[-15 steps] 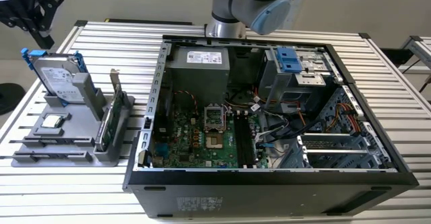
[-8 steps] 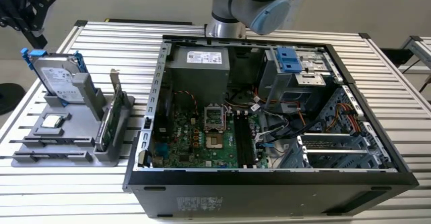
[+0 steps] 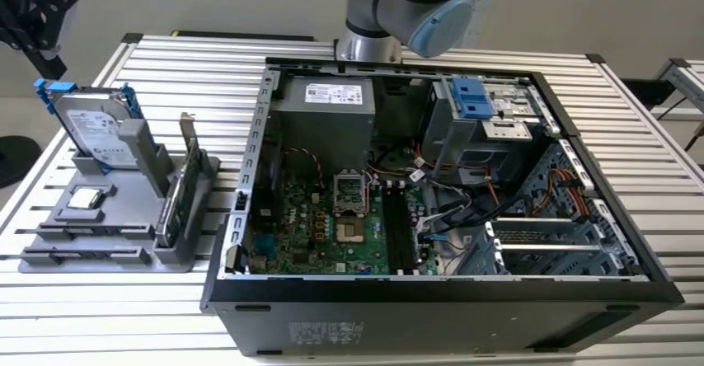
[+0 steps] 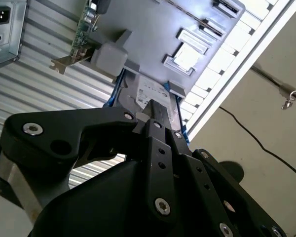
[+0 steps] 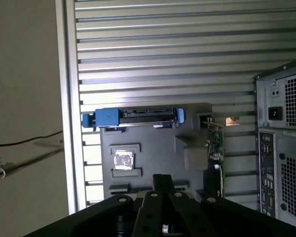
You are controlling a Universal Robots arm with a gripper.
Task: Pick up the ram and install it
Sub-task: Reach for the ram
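Although the case (image 3: 440, 292) lies open on the slatted table (image 3: 660, 185), the ram (image 3: 167, 216) is outside it. The thin stick stands on edge in the grey holder (image 3: 110, 259) at the exterior view's left, well apart from the motherboard (image 3: 319, 226). To the right of the ram, along the holder's right side, stands the taller card (image 3: 191, 168) with a metal bracket. The hard drive (image 3: 99, 131) with blue rails leans at the holder's far end. A small square chip (image 3: 86, 199) lies flat nearer the holder's left edge.

Arm (image 3: 396, 7): seen at the far side of the case, behind the power supply (image 3: 325, 106).

Gripper (image 4: 155, 109): in both wrist views it hangs above the holder, over the hard drive and the chip, touching neither. Its black fingers (image 4: 158, 143) meet at the tips, clenched, with nothing visible between them.
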